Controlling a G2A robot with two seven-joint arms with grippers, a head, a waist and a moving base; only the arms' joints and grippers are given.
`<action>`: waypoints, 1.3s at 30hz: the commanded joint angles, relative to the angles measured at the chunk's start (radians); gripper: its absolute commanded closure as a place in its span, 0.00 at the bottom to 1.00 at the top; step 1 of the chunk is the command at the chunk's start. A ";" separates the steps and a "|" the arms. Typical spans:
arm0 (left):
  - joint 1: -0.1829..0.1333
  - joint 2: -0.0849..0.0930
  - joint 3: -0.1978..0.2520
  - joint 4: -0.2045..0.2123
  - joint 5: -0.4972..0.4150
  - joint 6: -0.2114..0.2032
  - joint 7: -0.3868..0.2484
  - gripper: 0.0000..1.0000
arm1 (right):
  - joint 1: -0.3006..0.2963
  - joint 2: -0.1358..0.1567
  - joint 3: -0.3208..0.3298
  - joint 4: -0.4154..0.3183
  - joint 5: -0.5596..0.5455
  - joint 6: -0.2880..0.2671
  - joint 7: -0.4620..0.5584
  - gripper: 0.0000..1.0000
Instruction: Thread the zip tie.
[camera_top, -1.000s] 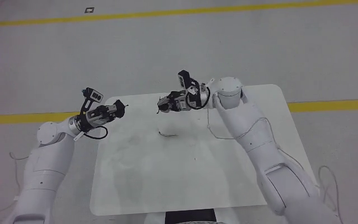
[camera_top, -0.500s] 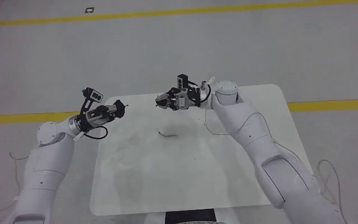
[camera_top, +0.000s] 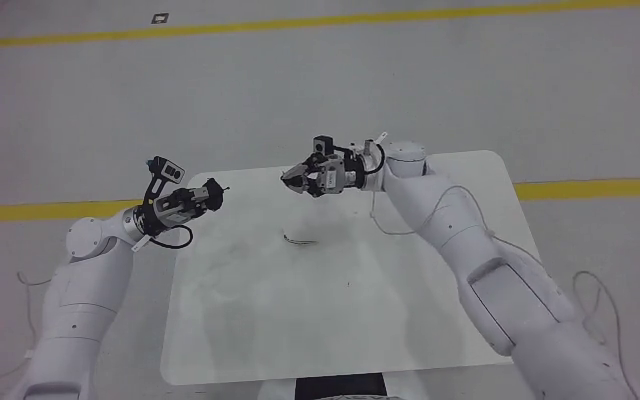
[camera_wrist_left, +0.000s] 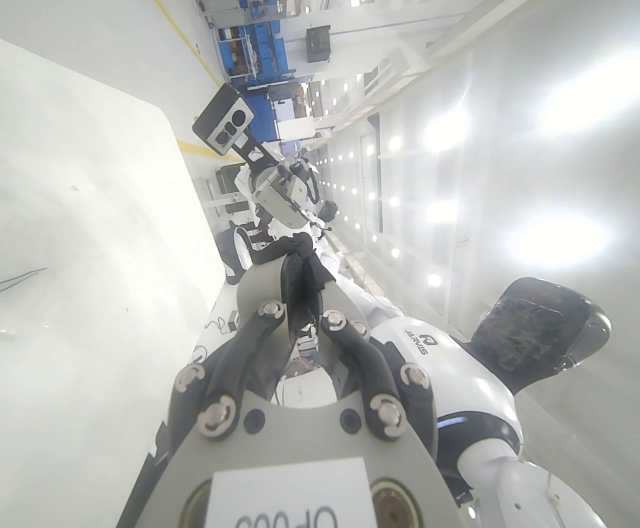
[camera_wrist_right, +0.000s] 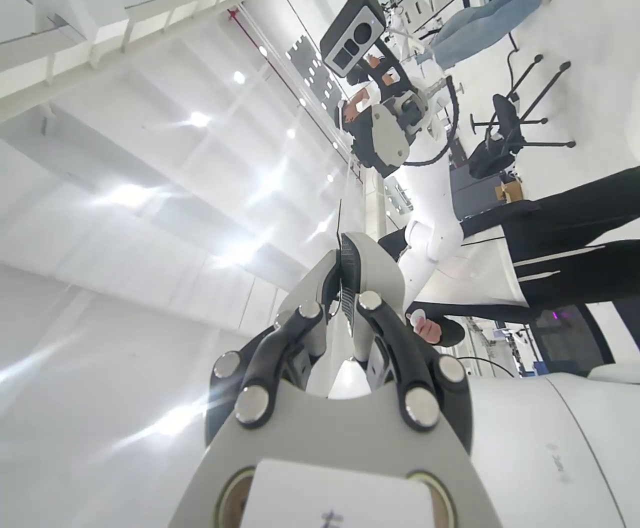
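White table: right end effector pinches thin zip tie; left end effector closed, contents unclear.

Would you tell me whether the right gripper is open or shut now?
Shut. In its wrist view the right gripper has both fingers meeting at the tips, pinching a thin dark strip that pokes out beyond them.

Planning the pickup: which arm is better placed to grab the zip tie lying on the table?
Right, probably. The right gripper hangs nearer the zip tie, but its fingers are shut on a thin black strip. The left gripper, farther away, also holds something dark.
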 joint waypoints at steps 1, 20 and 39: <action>0.000 0.000 0.000 0.000 0.000 0.000 0.000 1.00 | 0.020 0.007 -0.064 0.006 0.054 0.000 0.000 1.00; 0.000 0.000 0.000 0.000 0.000 0.000 0.000 1.00 | 0.044 0.040 -0.230 -0.078 0.113 0.000 -0.026 1.00; -0.004 0.007 -0.005 -0.137 0.320 0.000 0.000 1.00 | 0.124 0.139 -0.494 -0.234 0.238 0.000 0.000 1.00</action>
